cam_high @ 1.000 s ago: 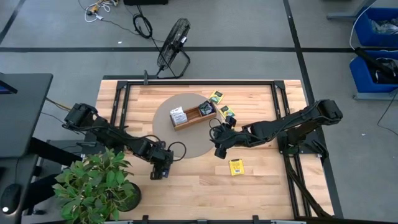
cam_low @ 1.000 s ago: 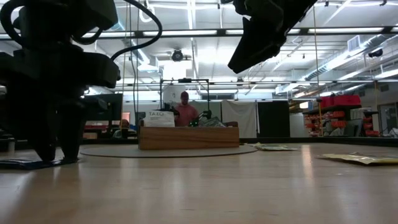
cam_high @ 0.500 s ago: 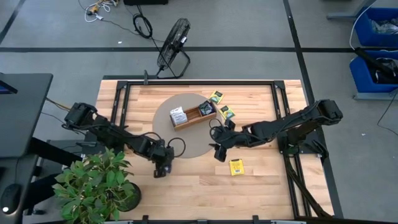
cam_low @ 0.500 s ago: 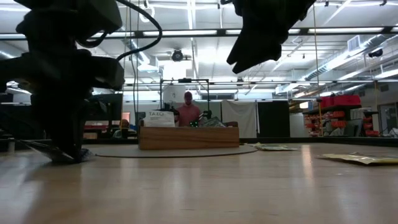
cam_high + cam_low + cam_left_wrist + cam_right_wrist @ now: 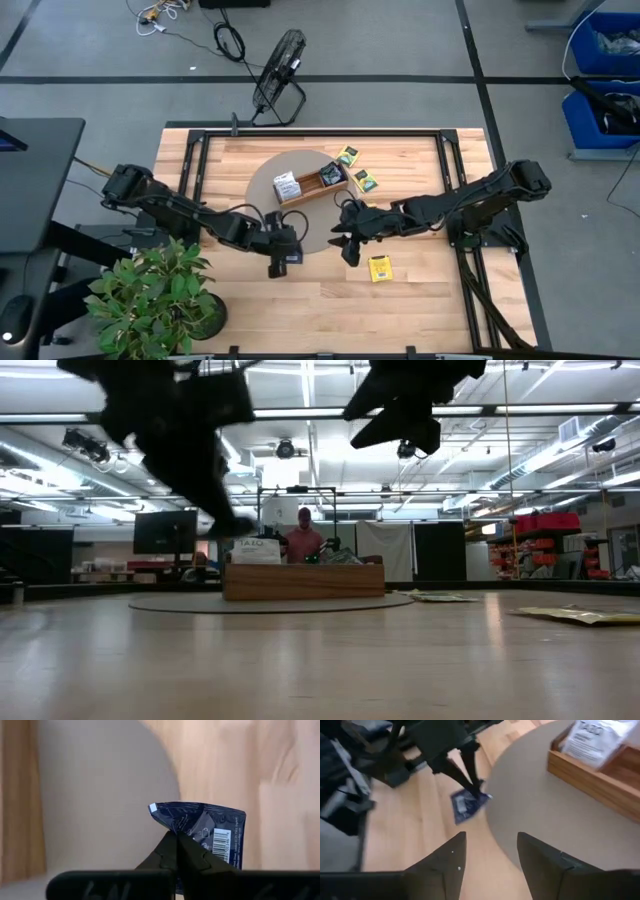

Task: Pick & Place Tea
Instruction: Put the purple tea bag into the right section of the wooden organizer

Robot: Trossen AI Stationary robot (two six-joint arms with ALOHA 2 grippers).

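My left gripper (image 5: 277, 263) hangs over the near-left rim of the round grey mat (image 5: 300, 225), shut on a dark navy tea packet (image 5: 212, 832). The packet (image 5: 466, 803) also shows in the right wrist view. To its right, my right gripper (image 5: 345, 248) stands open above the mat's near-right rim with nothing between its fingers (image 5: 451, 862). The wooden tray (image 5: 310, 185) rests on the mat, a white packet (image 5: 287, 184) and a dark one (image 5: 330, 175) in it. A yellow packet (image 5: 380, 267) lies flat on the table near the right gripper. My left gripper pinches the navy packet by one edge (image 5: 176, 831), close to a crumpled corner, between its two fingertips (image 5: 472, 785). The fingers come from above, slanting down. The packet hangs tilted below them, clear of the table.
Two green packets (image 5: 347, 155) (image 5: 366, 180) lie on the table right of the tray. A potted plant (image 5: 155, 300) stands at the near-left corner. A person (image 5: 303, 540) is in the room beyond the table. Bare wood lies along the near edge.
My left gripper has shut on the navy packet, which lay on the table near the plant. It has lifted the packet clear and carried it up and toward the table's right, to the mat's rim. My right gripper has shifted slightly toward the left.
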